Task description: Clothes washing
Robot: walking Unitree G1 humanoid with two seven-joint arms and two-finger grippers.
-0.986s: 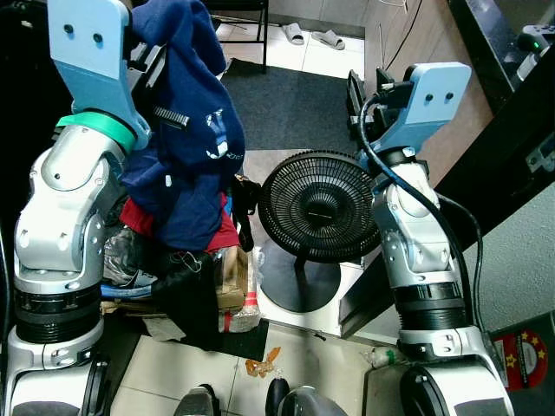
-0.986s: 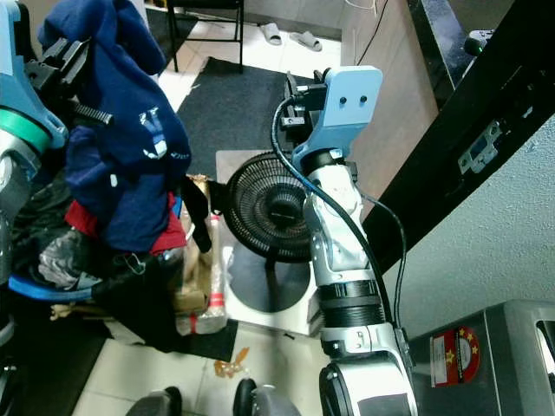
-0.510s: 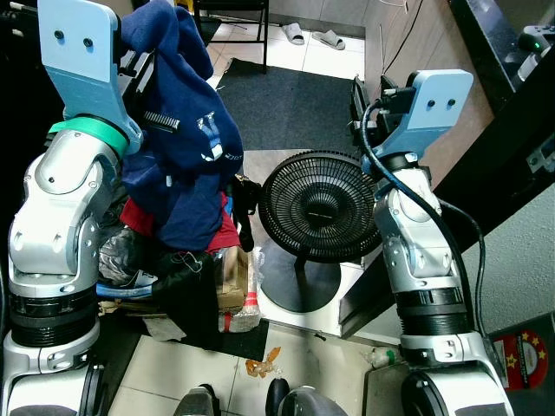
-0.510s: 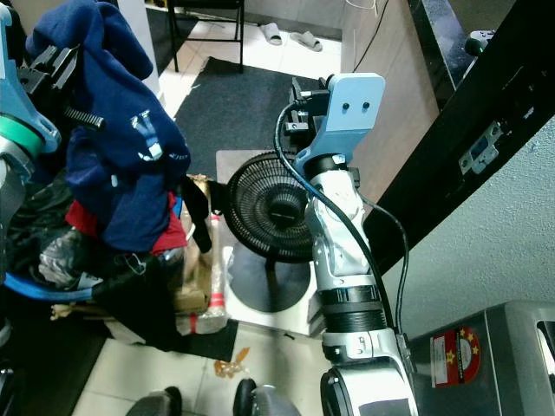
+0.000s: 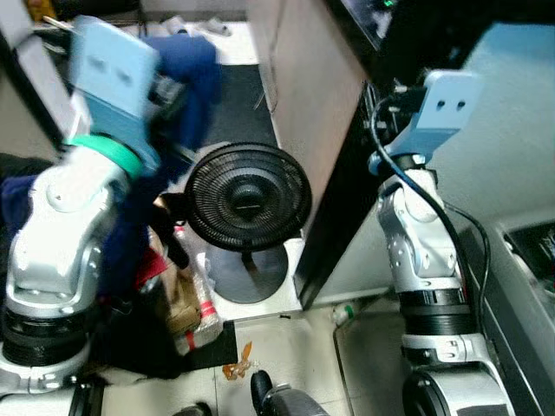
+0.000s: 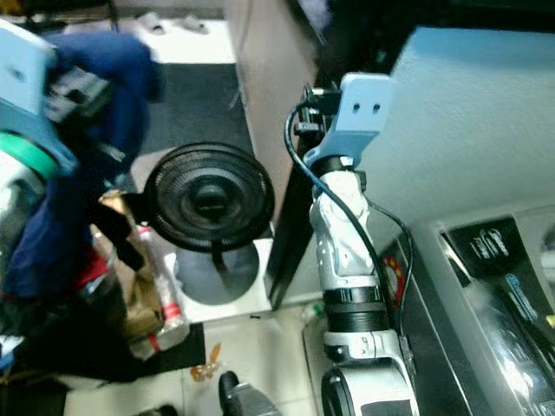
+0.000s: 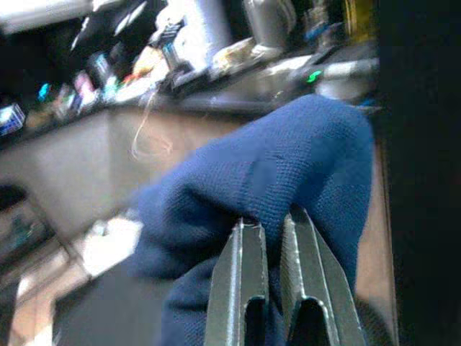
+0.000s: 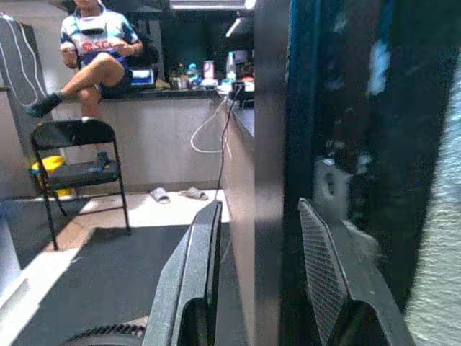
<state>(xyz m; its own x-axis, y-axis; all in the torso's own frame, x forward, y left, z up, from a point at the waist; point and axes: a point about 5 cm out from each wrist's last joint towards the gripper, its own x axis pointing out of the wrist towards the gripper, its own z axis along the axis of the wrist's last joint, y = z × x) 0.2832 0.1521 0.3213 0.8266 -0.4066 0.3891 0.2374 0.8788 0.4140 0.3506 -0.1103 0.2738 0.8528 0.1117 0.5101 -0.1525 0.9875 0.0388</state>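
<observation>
A navy blue garment (image 5: 185, 80) hangs from my raised left arm at the left, draping down past the arm to the clutter below. In the left wrist view my left gripper (image 7: 271, 220) is shut on a fold of this blue cloth (image 7: 288, 158). My right arm is raised at the right, its blue wrist block (image 5: 444, 102) close to a dark cabinet edge. In the right wrist view my right gripper (image 8: 256, 207) is open with nothing between its fingers, pointing along that dark cabinet edge (image 8: 270, 108).
A black floor fan (image 5: 249, 198) on a white base stands between my arms. Bags and a bottle (image 5: 192, 305) lie by my left side. A grey appliance top (image 6: 490, 260) is at the right. A person (image 8: 94, 43) sits behind a black chair (image 8: 79, 155).
The whole picture has swung: the fan now sits further left and the grey appliance has come into view, so the camera turned right. The blue garment stays in the left gripper.
</observation>
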